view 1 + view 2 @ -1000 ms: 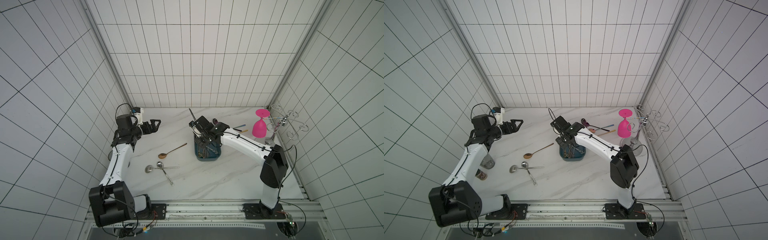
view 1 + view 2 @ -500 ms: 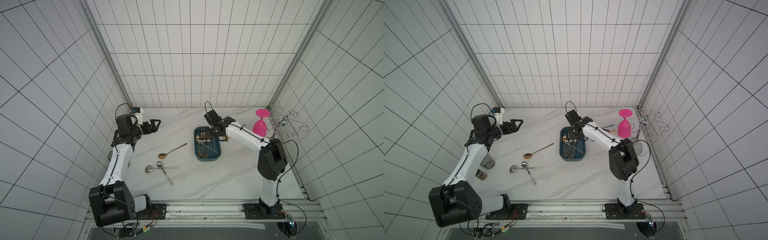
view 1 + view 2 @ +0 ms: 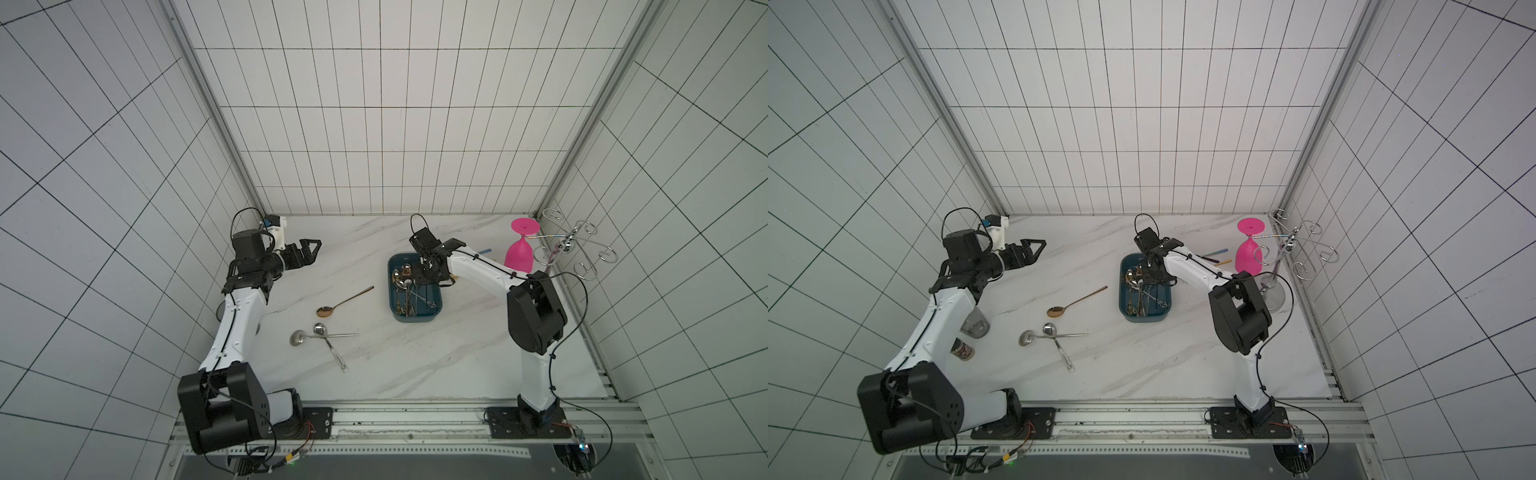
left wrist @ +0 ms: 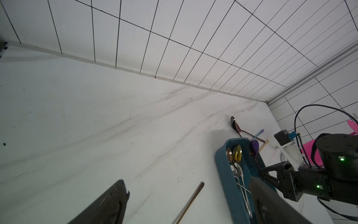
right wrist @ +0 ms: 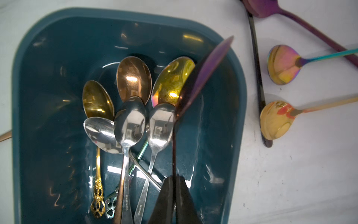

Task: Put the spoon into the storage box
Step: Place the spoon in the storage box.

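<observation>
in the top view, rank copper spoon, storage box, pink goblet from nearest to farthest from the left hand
1. copper spoon, loose on the table, closest to the left hand
2. storage box, mid-table, beyond the spoon
3. pink goblet, upside down at the far right edge

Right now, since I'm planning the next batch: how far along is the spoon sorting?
Done: several spoons lie in the storage box. In hand: the right gripper holds a purple spoon by its handle over the box. Remaining: a copper spoon, two silver spoons and several coloured spoons on the table.
</observation>
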